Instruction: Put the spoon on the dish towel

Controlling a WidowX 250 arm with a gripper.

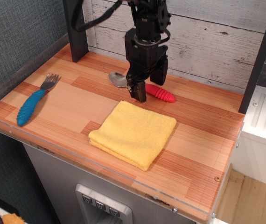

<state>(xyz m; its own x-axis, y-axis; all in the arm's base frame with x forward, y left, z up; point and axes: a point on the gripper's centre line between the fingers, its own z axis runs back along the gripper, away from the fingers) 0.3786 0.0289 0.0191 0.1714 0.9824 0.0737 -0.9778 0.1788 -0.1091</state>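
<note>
The spoon lies on the wooden tabletop behind the towel, its shiny metal bowl (116, 79) to the left and its ribbed red handle (161, 93) to the right. My gripper (148, 88) hangs low over the spoon's neck. Its jaws are apart, one finger (138, 91) in front of the handle and the other behind it. The fingers hide the middle of the spoon, and I cannot tell whether they touch it. The yellow dish towel (133, 133) lies folded and flat just in front of the spoon, with nothing on it.
A blue-handled fork (32, 104) lies at the left of the table. A dark post (76, 32) stands at the back left and a white plank wall (207, 42) runs behind. The table's front edge has a clear plastic lip (100, 167).
</note>
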